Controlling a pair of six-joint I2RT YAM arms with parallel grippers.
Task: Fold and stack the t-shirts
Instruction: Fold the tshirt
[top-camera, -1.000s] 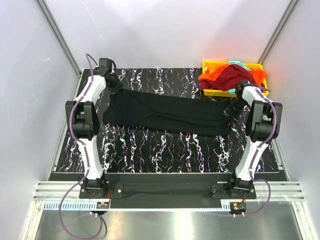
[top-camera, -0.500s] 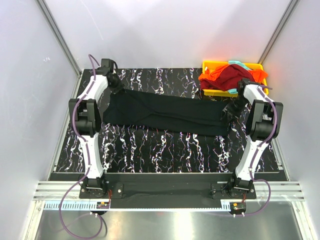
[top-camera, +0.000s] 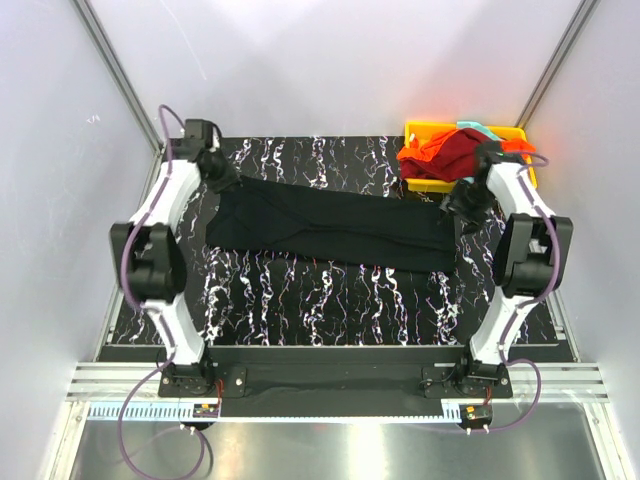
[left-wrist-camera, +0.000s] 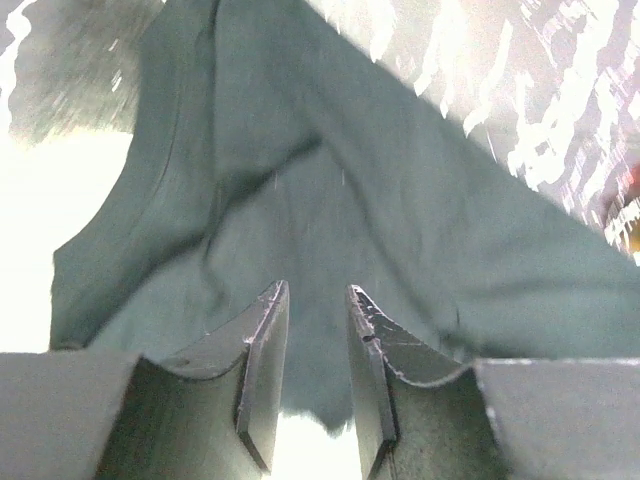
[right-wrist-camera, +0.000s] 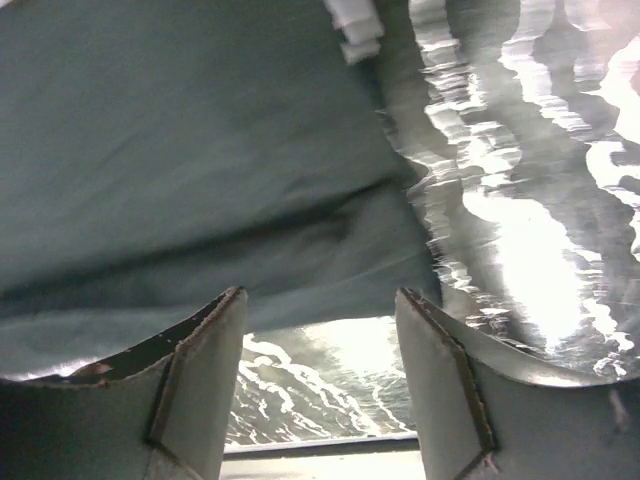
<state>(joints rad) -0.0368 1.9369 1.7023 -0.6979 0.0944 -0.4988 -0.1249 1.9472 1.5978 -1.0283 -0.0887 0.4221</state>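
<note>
A black t-shirt (top-camera: 330, 225) lies flattened in a long band across the marbled mat, and it fills most of the left wrist view (left-wrist-camera: 330, 180) and the right wrist view (right-wrist-camera: 180, 150). My left gripper (top-camera: 222, 178) hovers at the shirt's far left corner. Its fingers stand a narrow gap apart (left-wrist-camera: 316, 290) with nothing pinched. My right gripper (top-camera: 460, 200) is at the shirt's far right end, open wide (right-wrist-camera: 319, 295), with the cloth edge just beyond its tips. A dark red t-shirt (top-camera: 470, 152), an orange one (top-camera: 425, 155) and a teal one (top-camera: 478, 128) are heaped together.
The heaped shirts sit in a yellow tray (top-camera: 418, 127) at the back right corner of the mat, just behind my right gripper. The black marbled mat (top-camera: 330, 300) extends in front of the black shirt. Grey walls close in on both sides and at the back.
Both grippers have opened and let go of the black shirt's far corners. The left arm swung left and slightly toward the front; the right wrist rose toward the tray. The shirt stayed flat.
</note>
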